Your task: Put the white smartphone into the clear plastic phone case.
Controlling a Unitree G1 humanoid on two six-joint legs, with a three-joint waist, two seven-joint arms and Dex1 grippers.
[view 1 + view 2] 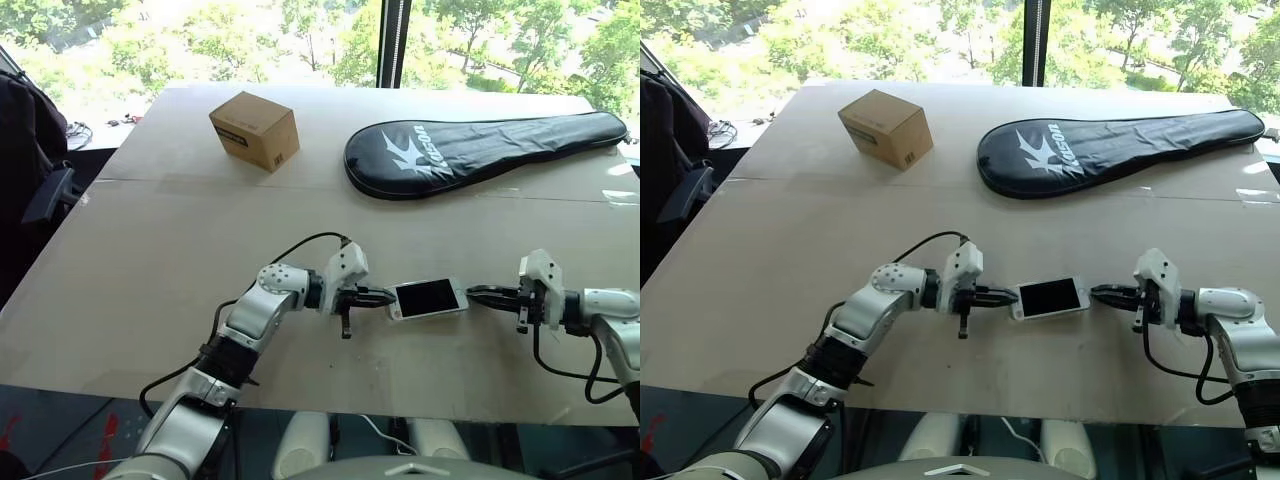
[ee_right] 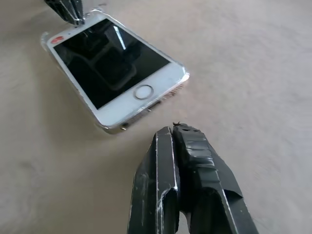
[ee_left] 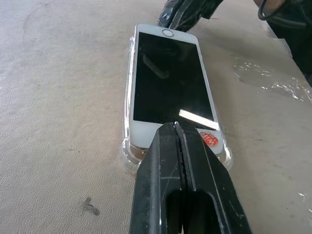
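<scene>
Beige tabletop (image 1: 150, 270) carries the white smartphone (image 1: 428, 298), which lies screen up near the front edge, a little right of the middle. It sits in the clear plastic phone case (image 3: 127, 155), whose glinting rim shows around the phone's corners. At the home-button end the phone's silvery edge looks raised above the case, so it may not be fully seated there.

One gripper sits at each short end of the phone. The left gripper (image 1: 375, 297) has its two black fingers pressed together, tips on or just over the phone's end; the left wrist view cannot settle contact. The right gripper (image 1: 488, 294), also closed and holding nothing, sits just off the home-button end, a small gap away.

Risk, as a judgement: pressing on one end alone could tip the other end up out of the case, or push phone and case together along the smooth tabletop.

Toward the back edge lie a black racket cover (image 1: 480, 150) with white lettering, possibly "Kason", and a brown cardboard box (image 1: 254, 130) whose dark label is unreadable.
</scene>
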